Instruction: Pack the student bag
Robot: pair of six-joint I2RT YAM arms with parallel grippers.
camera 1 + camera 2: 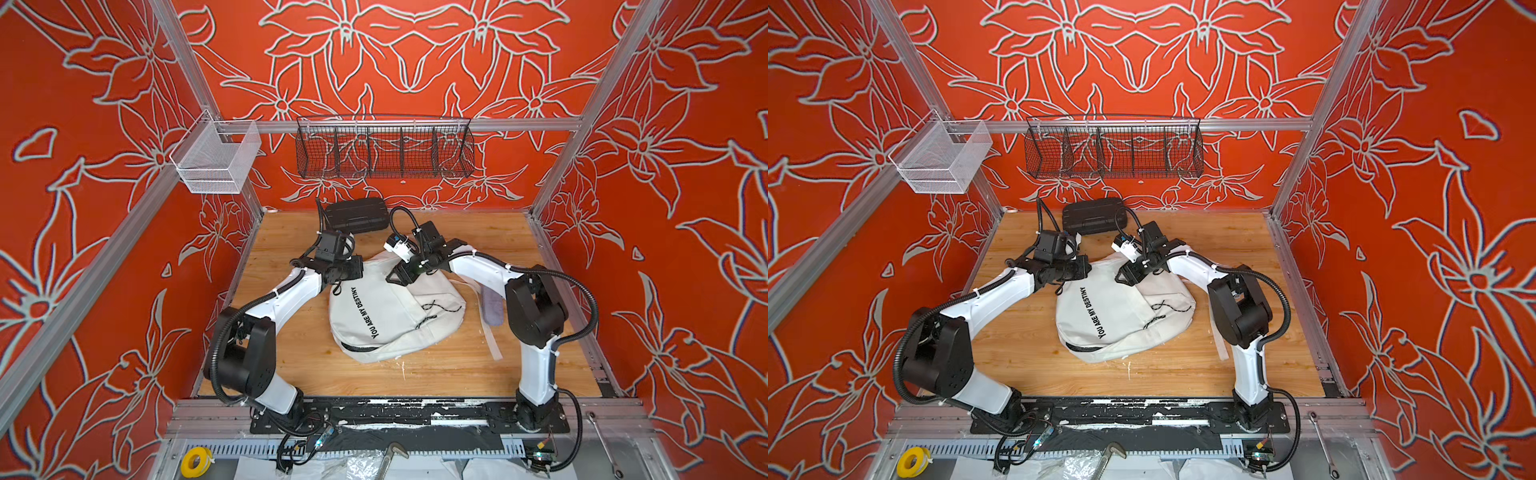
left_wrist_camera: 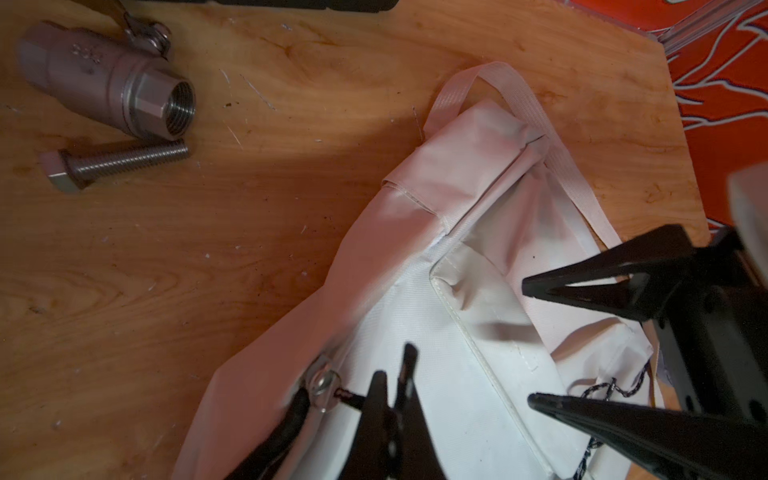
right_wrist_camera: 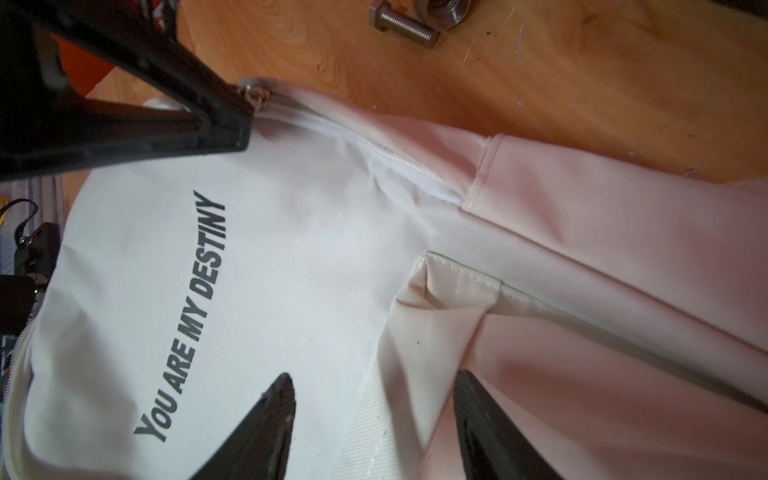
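left gripper (image 2: 394,360) clamped on zip pull (image 2: 332,388) | right gripper (image 3: 374,374) jaws apart, just above student bag (image 1: 395,316), which lies under both | bag likely light, soft, slumping: take pull or seam, not slack cloth | bolt (image 2: 116,162) beyond, well apart

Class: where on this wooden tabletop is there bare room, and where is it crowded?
Bare: the strip between the white fabric backpack and black base rail; the far right corner. Crowded: far middle, around the black ribbed hard case, steel valve and bolt.
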